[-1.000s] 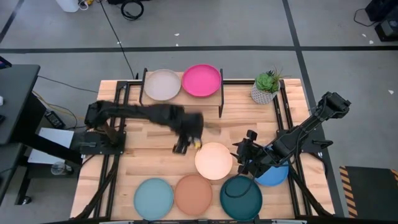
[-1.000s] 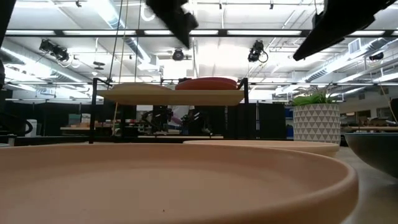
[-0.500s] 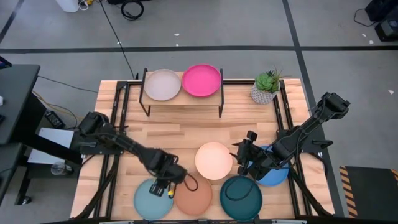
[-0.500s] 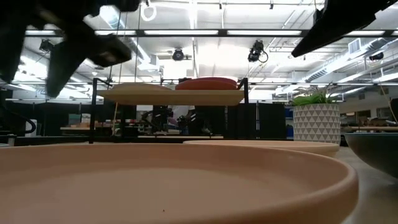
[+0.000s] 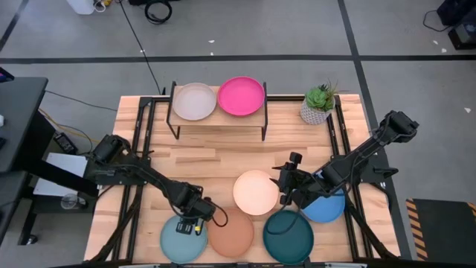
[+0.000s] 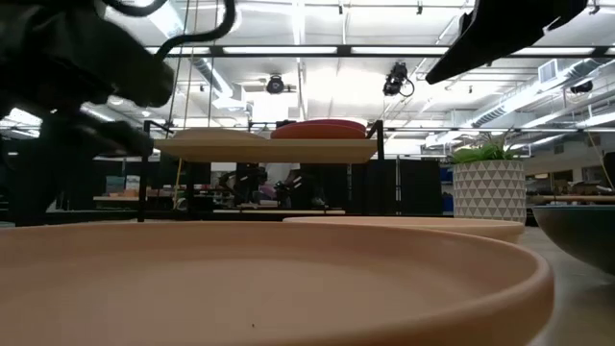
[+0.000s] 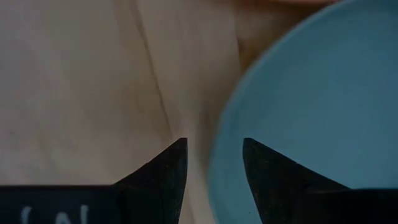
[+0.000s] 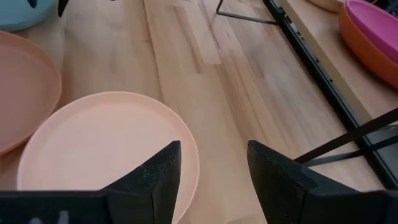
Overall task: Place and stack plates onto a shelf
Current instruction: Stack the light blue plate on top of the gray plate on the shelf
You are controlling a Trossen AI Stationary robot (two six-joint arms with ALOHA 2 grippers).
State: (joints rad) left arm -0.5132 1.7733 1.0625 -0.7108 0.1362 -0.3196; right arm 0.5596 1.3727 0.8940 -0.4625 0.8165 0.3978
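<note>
The shelf (image 5: 218, 112) stands at the table's far side and carries a pale grey plate (image 5: 195, 101) and a magenta plate (image 5: 241, 96); in the right wrist view an orange rim shows under the magenta plate (image 8: 373, 25). My left gripper (image 5: 195, 221) is open. Its fingers stand on either side of the far rim of the light blue plate (image 7: 311, 106), one over the plate and one over the wood. My right gripper (image 5: 285, 187) is open and hovers well above the table near the right edge of the pale peach plate (image 8: 106, 143). Both plates lie flat on the table.
An orange-brown plate (image 5: 230, 232) and a dark teal plate (image 5: 288, 237) lie along the near edge. A blue plate (image 5: 327, 207) sits under the right arm. A potted plant (image 5: 318, 104) stands right of the shelf. Bare wood (image 5: 216, 160) lies between shelf and plates.
My left gripper has swept from the middle of the table, just in front of the shelf, toward the near edge and down to the light blue plate's rim. My right gripper has edged slightly toward the pale peach plate. No plate has moved.
</note>
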